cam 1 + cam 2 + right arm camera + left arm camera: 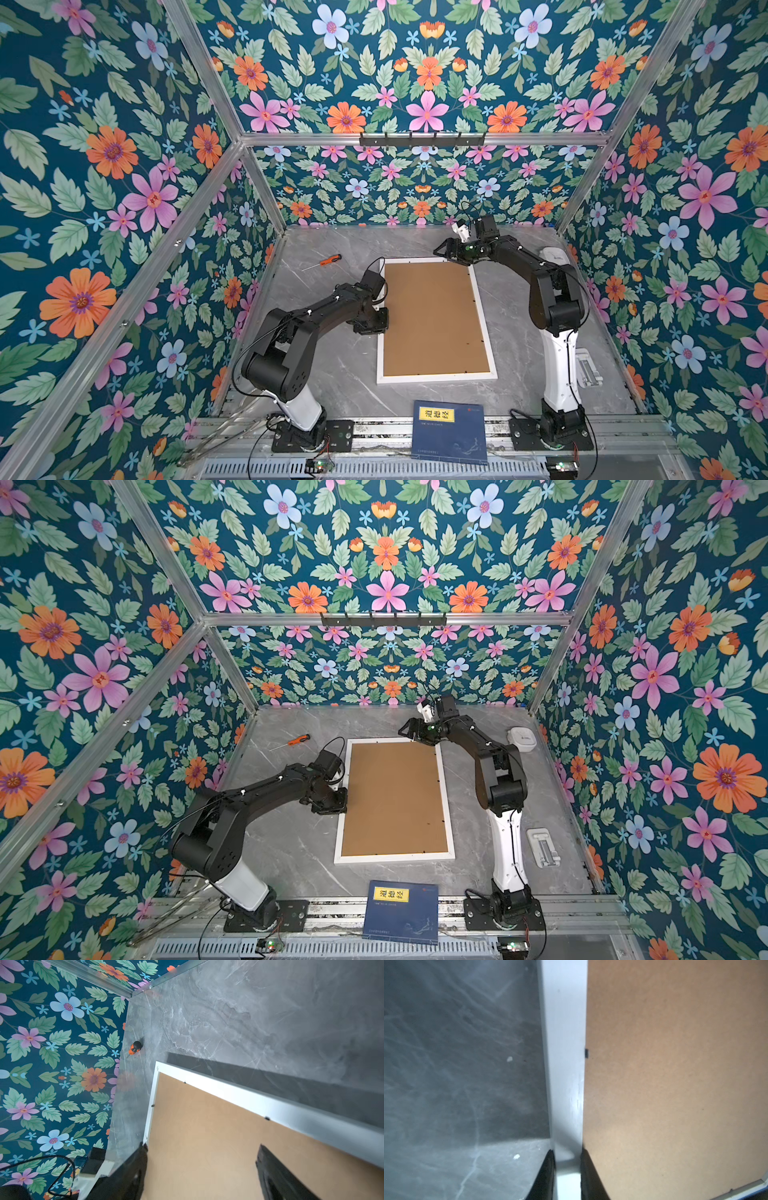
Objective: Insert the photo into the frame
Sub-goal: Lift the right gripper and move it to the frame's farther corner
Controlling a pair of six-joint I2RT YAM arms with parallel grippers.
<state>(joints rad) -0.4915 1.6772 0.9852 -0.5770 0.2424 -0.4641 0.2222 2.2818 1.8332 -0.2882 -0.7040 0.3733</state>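
The white frame (pixel 436 378) (pixel 395 857) lies back-up in the middle of the table. A plain brown backing board (pixel 432 316) (pixel 197 1122) fills its opening. The photo is hidden. My left gripper (pixel 380 320) (pixel 566 1153) is shut on the frame's left rail (pixel 563 1043), one finger outside it and one over the board. My right gripper (pixel 442 250) (pixel 202 1148) hangs open above the board near the frame's far right corner, with nothing between its fingers (pixel 143 1153). Small black tabs sit along the inner edge of the rails.
An orange-handled screwdriver (pixel 328 261) (pixel 135 1047) lies at the far left of the table. A dark blue book (pixel 451 432) rests on the front edge. A white device (pixel 521 738) and a white holder (pixel 542 848) sit along the right side. Floral walls close in three sides.
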